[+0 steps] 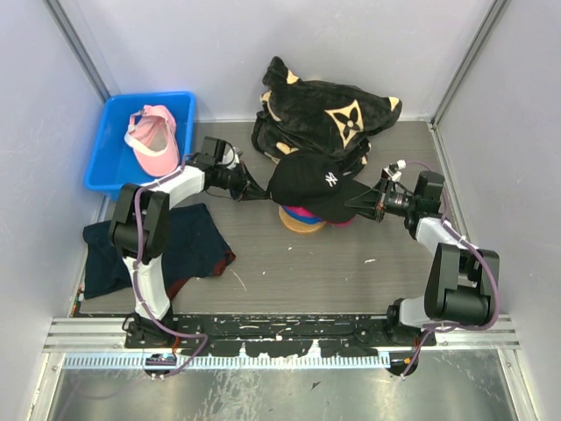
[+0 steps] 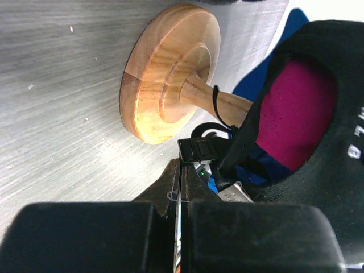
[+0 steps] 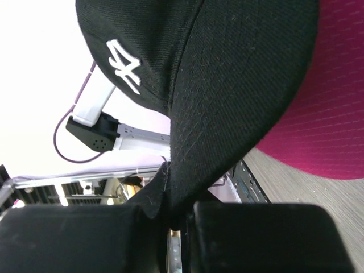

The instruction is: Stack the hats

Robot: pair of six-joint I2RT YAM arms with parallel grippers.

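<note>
The black cap with the white logo (image 1: 316,182) hangs over the wooden stand (image 1: 302,224), which carries the magenta cap (image 1: 298,213) and the blue cap. My left gripper (image 1: 254,189) is shut on the black cap's back strap; its jaws (image 2: 181,165) are pressed together at the buckle. My right gripper (image 1: 364,200) is shut on the black cap's brim (image 3: 227,68). The left wrist view shows the stand's round base (image 2: 165,85), the magenta cap (image 2: 296,114) and the blue cap (image 2: 267,168) under the black cap (image 2: 335,182). The light pink cap (image 1: 153,140) lies in the blue bin.
The blue bin (image 1: 101,162) stands at the back left. A big black plush bundle with tan marks (image 1: 324,110) lies right behind the stand. A flat dark navy cloth (image 1: 188,246) lies by the left arm. Grey walls close in both sides.
</note>
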